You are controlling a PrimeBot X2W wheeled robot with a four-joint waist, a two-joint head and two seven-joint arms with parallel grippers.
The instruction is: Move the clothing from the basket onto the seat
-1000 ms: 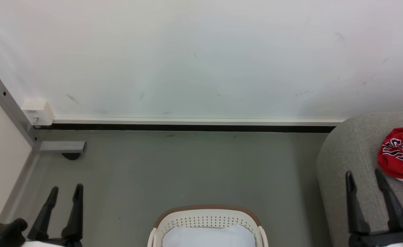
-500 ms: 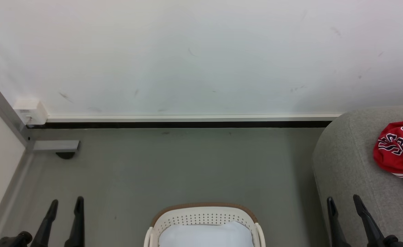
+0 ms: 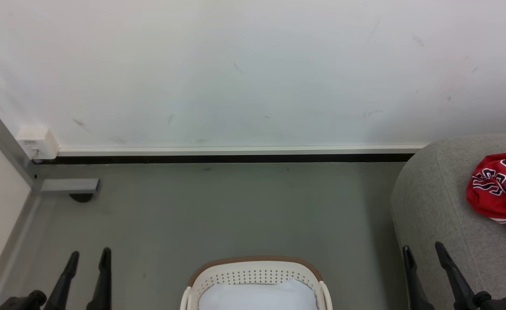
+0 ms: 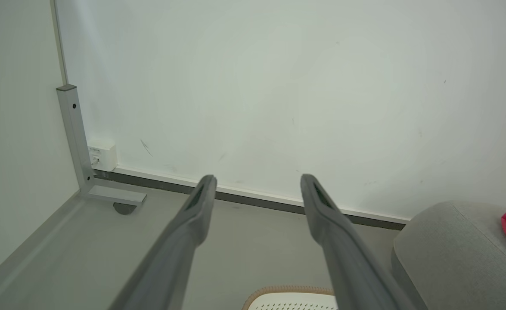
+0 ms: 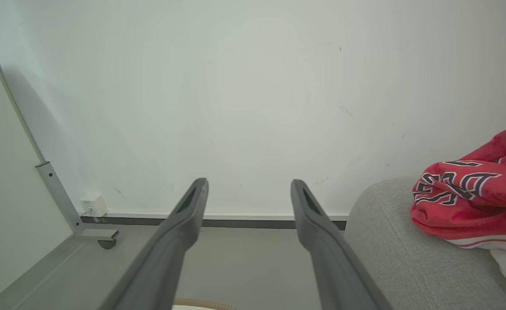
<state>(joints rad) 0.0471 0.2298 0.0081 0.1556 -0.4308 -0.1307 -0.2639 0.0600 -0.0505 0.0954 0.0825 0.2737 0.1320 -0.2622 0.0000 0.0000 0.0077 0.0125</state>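
Red clothing (image 3: 496, 189) lies bunched on the seat (image 3: 433, 206), its long axis unclear; left pincer (image 3: 91, 253) and right pincer (image 3: 422, 246) spread, holding nothing.

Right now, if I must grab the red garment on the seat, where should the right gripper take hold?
I'd pinch the red garment at its heaped lettered fold facing the seat's rounded end, approaching from that end with the right gripper: the fold stands raised there.
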